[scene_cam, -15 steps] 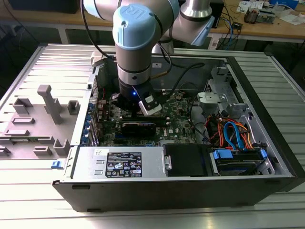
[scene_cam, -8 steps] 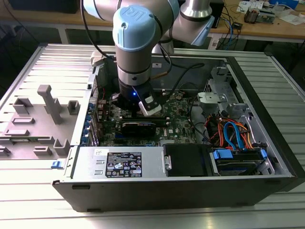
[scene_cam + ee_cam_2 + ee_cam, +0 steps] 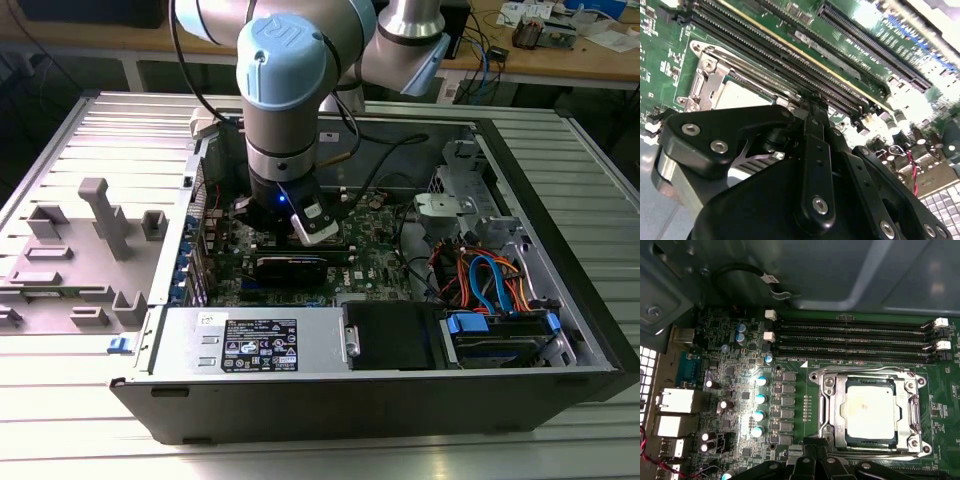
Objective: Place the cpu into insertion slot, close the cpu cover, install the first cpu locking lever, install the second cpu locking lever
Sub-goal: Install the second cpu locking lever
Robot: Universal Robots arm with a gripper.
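Silver-grey and square, the cpu (image 3: 871, 408) sits in the insertion slot (image 3: 840, 437) on the green motherboard (image 3: 740, 390), with the cpu cover (image 3: 912, 412) lying flat around it, just beside the long black memory slots (image 3: 850, 337). You can see the arm (image 3: 290, 90) reaching down into the open computer case (image 3: 560, 200); the black end effector (image 3: 807, 107) hangs close above the board beside the socket, and its fingers are closed and holding nothing.
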